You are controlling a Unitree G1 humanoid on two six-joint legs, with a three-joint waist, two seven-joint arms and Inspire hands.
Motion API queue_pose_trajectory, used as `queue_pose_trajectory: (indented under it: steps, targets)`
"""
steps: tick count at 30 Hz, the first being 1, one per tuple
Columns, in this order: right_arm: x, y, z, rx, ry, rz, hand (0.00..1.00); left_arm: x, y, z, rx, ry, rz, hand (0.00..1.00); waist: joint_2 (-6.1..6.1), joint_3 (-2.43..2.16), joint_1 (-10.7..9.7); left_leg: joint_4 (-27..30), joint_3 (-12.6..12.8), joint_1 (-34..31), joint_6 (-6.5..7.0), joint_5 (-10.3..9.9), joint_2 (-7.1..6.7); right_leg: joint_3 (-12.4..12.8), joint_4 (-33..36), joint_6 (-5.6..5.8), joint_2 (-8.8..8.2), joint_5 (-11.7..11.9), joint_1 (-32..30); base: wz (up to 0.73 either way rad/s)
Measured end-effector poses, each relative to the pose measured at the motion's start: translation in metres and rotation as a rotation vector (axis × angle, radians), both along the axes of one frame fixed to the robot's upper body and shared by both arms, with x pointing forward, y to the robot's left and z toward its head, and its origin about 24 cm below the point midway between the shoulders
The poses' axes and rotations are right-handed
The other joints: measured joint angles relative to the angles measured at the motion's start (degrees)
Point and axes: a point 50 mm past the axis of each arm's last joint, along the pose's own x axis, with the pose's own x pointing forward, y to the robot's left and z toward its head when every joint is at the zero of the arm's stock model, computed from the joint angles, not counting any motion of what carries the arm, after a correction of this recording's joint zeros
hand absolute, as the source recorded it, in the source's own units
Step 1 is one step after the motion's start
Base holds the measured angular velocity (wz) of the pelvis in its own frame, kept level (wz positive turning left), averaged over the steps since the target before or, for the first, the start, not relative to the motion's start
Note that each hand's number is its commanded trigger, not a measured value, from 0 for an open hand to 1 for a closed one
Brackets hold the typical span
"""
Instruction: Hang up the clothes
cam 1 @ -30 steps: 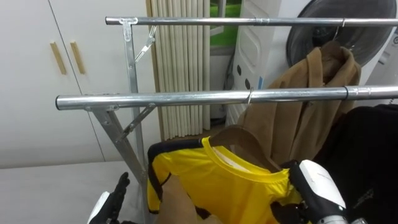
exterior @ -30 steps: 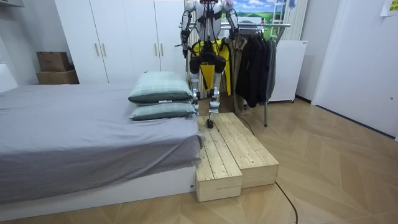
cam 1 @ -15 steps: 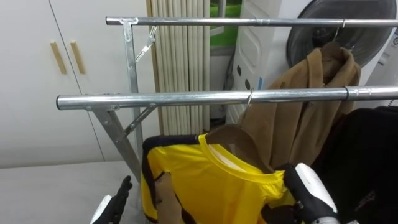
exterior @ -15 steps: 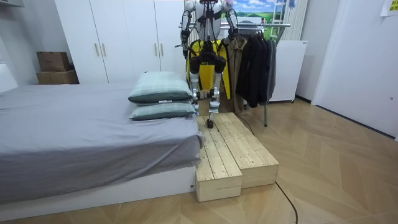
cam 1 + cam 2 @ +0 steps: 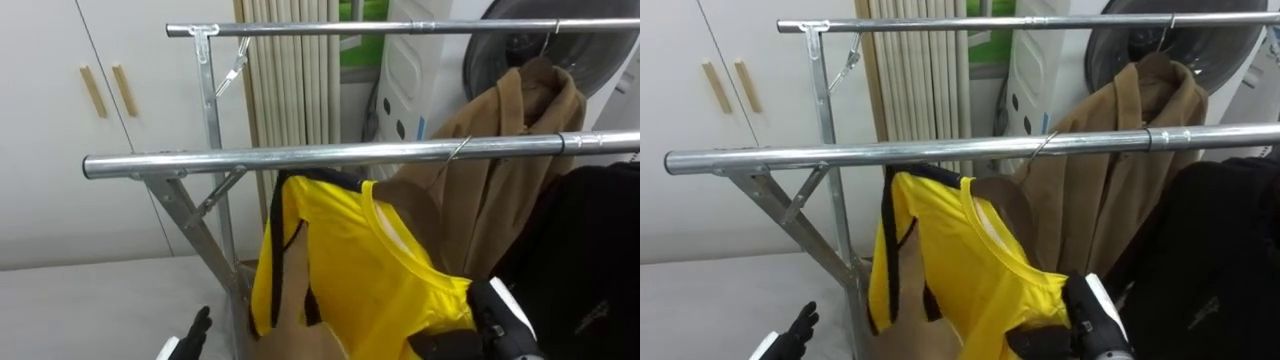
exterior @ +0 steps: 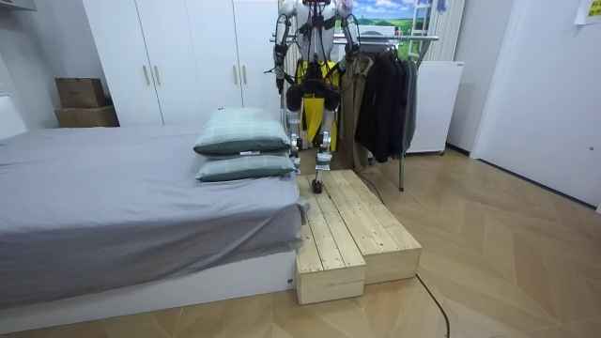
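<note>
1. The rack (image 5: 300,157) is just in front of the robot, which stands on a wooden step (image 6: 352,225) beside the bed (image 6: 113,207). A brown coat (image 5: 520,140) hangs on the back rail, and dark clothes (image 5: 590,250) hang at the right.
2. The yellow shirt (image 5: 350,260) is on a hanger under the front rail and is tilted: one shoulder is high, near the rail, and the other is low. Its lower part is cut off.
3. The right hand (image 5: 505,320) is at the low shoulder of the shirt. It grips the shirt, but the cloth covers it there, so I cannot tell how far it is closed.
4. The left hand (image 5: 197,335) shows at the lower left, apart from the shirt, with straight fingers, and it holds nothing.
5. The hook (image 5: 457,151) is a thin wire touching the front rail. I judge that the step in hand is setting the hanger on this rail. Whether the hook goes fully over the rail is hard to make out. The next move should first make sure of this, then lower the right hand slowly so that the shirt comes level, and then let go.
</note>
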Motion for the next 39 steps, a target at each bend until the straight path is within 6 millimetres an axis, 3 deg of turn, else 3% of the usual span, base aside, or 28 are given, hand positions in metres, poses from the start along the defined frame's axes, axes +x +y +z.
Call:
queue_pose_trajectory:
  steps: [5, 6, 7, 8, 9, 30, 31, 32, 34, 39]
  targets:
    - [-0.0002, 0.0016, -0.0005, 0.026, 0.009, 0.016, 0.0, 0.0001, 0.0001, 0.0001, 0.0, 0.0, 0.0, 0.0, 0.26, -0.18, -0.01, -0.01, 0.04, 0.03, 0.0, 0.0, 0.02, -0.1, -0.3, 0.0, 0.0, 0.06, 0.15, 0.0]
    - [-0.0002, 0.0018, -0.0006, 0.028, 0.009, 0.016, 0.2, 0.0001, 0.0001, 0.0001, 0.0, 0.0, 0.0, 0.0, 0.29, -0.2, -0.03, -0.01, 0.04, 0.01, 0.0, 0.0, 0.04, -0.13, -0.36, 0.0, 0.0, 0.07, 0.15, 0.0]
    - [-0.0002, 0.0019, -0.0006, 0.029, 0.009, 0.016, 0.53, 0.0001, 0.0001, 0.0001, 0.0, 0.0, 0.0, 0.0, 0.3, -0.21, -0.03, -0.01, 0.04, 0.0, 0.0, 0.0, 0.04, -0.13, -0.39, 0.0, 0.0, 0.07, 0.16, 0.0]
    - [-0.0003, 0.0021, -0.0007, 0.029, 0.009, 0.016, 0.71, 0.0, 0.0001, 0.0001, 0.0, 0.0, 0.0, 0.0, 0.3, -0.21, -0.04, -0.01, 0.04, 0.01, 0.0, 0.0, 0.05, -0.14, -0.41, 0.0, 0.01, 0.07, 0.18, 0.0]
    - [-0.0002, 0.0022, -0.0007, 0.03, 0.01, 0.016, 1.0, 0.0, 0.0001, 0.0001, 0.0, 0.0, 0.0, 0.0, 0.3, -0.21, -0.04, -0.02, 0.04, 0.01, 0.0, 0.0, 0.05, -0.15, -0.43, 0.0, 0.01, 0.07, 0.19, 0.0]
    - [0.0001, -0.0045, -0.0013, 0.016, 0.024, -0.03, 1.0, -0.0007, -0.0003, -0.0014, -0.014, 0.004, 0.016, 0.0, 0.02, -0.15, -0.52, -0.05, 0.03, -0.13, 0.0, 0.01, 0.04, -0.06, -0.49, 0.02, 0.01, 0.04, 0.08, 0.0]
    - [0.0001, -0.0045, -0.0013, 0.016, 0.024, -0.03, 0.66, -0.0007, -0.0003, -0.0014, -0.014, 0.004, 0.016, 0.0, 0.02, -0.15, -0.56, -0.05, 0.04, -0.13, 0.0, 0.01, 0.04, -0.07, -0.49, 0.02, 0.01, 0.04, 0.08, 0.0]
    - [0.0001, -0.0044, -0.0013, 0.009, 0.024, -0.028, 0.15, -0.0006, -0.0003, -0.0014, -0.013, 0.004, 0.016, 0.0, -0.03, -0.12, -0.72, -0.04, 0.01, -0.14, 0.0, 0.01, 0.03, -0.05, -0.47, 0.03, 0.01, 0.02, 0.08, 0.0]
    - [0.0001, -0.0043, -0.0013, -0.01, 0.023, -0.021, 0.0, -0.0006, -0.0003, -0.0014, -0.013, 0.004, 0.016, 0.0, -0.12, -0.14, -0.85, -0.04, -0.01, -0.14, 0.0, 0.01, 0.03, -0.02, -0.46, 0.02, 0.01, 0.01, 0.08, 0.0]
    - [0.0011, -0.0056, -0.0002, -0.093, 0.004, -0.032, 0.0, -0.0008, -0.0007, -0.0017, -0.012, 0.005, 0.015, 0.0, -0.33, -0.15, -1.21, -0.03, 0.03, -0.07, 0.01, 0.01, 0.05, -0.05, -0.65, 0.04, 0.03, 0.02, 0.21, 0.0]
